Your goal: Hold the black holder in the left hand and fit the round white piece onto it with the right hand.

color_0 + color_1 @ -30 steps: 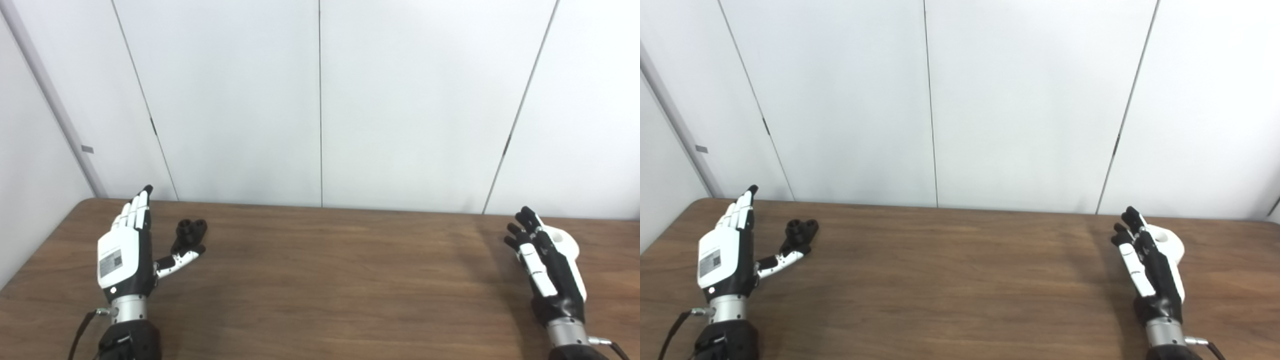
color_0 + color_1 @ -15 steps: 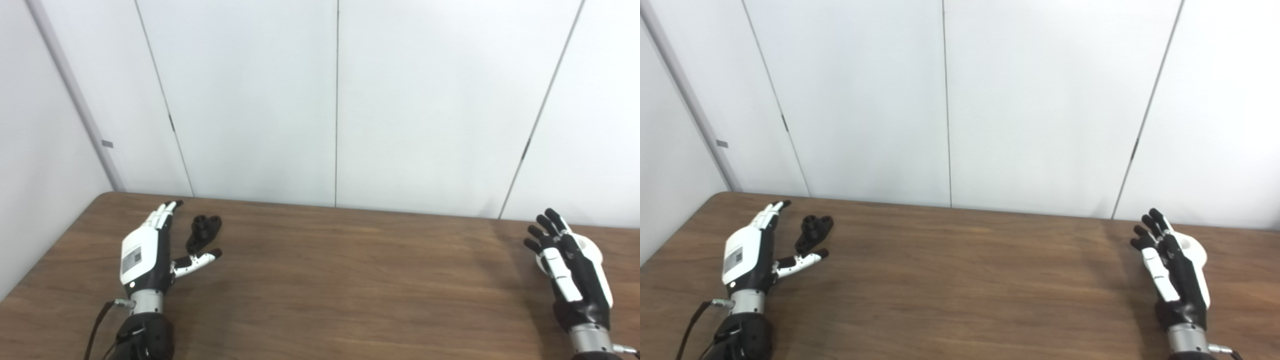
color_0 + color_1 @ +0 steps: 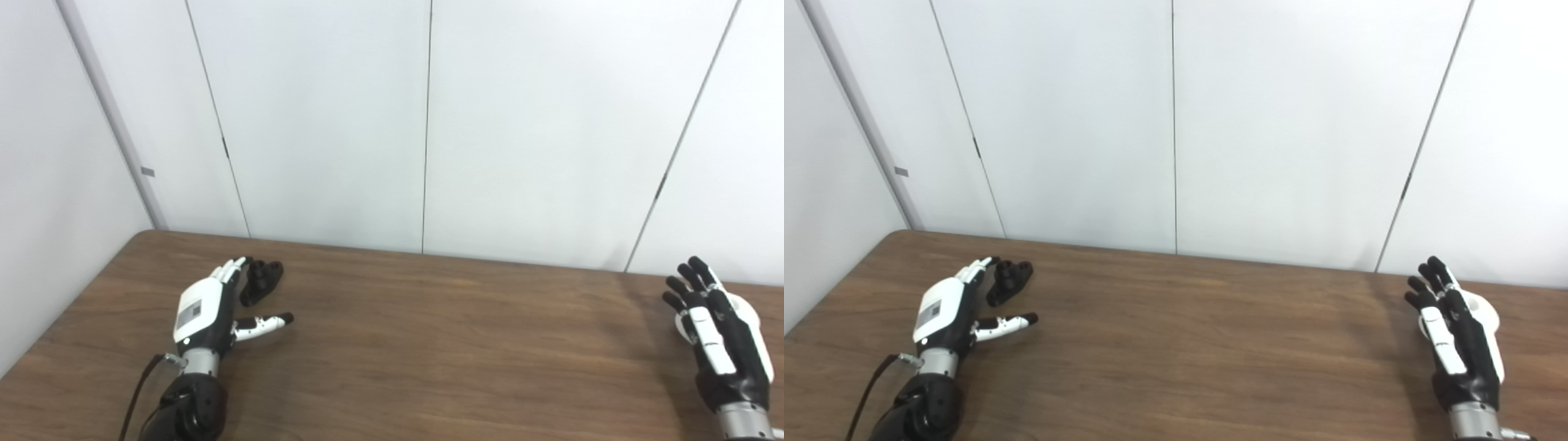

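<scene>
Since the earlier frames, left hand (image 3: 205, 309) has advanced beside black holder (image 3: 262, 282); the camera view has also shifted. Fingers are spread and hold nothing, with the holder on table (image 3: 429, 343) just beyond the thumb. Right hand (image 3: 723, 340) is spread, empty, in front of round white piece (image 3: 750, 311), partly hiding it.

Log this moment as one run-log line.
phase: pre-grasp | left hand: open, beside black holder on table | right hand: open, beside round white piece | fit: not started
</scene>
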Controlling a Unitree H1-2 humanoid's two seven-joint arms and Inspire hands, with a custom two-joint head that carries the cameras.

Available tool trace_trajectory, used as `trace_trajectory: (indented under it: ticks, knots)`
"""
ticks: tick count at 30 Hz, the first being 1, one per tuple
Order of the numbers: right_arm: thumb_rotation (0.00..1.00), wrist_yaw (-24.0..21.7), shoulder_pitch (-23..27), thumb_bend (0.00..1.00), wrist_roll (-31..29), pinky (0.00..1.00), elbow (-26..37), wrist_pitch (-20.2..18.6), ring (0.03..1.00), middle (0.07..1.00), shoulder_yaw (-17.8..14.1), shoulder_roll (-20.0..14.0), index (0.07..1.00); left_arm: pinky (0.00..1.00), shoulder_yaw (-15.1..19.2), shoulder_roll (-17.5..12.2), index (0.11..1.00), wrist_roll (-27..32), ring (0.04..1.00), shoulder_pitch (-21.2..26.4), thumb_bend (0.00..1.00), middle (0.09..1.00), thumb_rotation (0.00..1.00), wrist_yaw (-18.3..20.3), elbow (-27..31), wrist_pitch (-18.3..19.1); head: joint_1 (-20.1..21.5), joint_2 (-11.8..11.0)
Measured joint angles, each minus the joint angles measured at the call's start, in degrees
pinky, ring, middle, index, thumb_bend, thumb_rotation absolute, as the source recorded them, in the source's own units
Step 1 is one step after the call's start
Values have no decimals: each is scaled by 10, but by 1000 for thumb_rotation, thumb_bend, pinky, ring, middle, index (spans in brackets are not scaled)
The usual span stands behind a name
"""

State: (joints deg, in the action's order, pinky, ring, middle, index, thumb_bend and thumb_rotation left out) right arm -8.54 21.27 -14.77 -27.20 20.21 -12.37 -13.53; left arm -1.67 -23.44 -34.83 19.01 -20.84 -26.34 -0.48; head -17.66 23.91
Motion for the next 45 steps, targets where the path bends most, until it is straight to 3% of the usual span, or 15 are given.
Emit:
trace_trajectory:
  ticks: [12, 23, 31, 45]
  knots:
    - [609, 1, -21, 446, 2, 849, 33, -19, 887, 917, -3, -2, 902, 858, -10, -4, 919, 10, 947, 8, 1000, 940, 466, 14, 2, -1, -7, 3]
    - [646, -7, -24, 472, 2, 861, 39, -28, 894, 926, -3, -3, 907, 826, -10, -14, 922, 12, 925, 21, 1000, 940, 390, 25, 7, -8, -4, 4]
    - [607, -6, -27, 436, 3, 839, 45, -30, 882, 909, -5, -2, 887, 694, 19, -1, 986, 37, 849, 25, 1000, 930, 418, -38, -18, -48, -4, 4]
    - [640, 4, -38, 388, 10, 849, 61, -41, 890, 922, -5, -2, 901, 786, 26, -1, 922, 50, 907, 36, 978, 947, 361, -42, -21, -51, -4, 4]
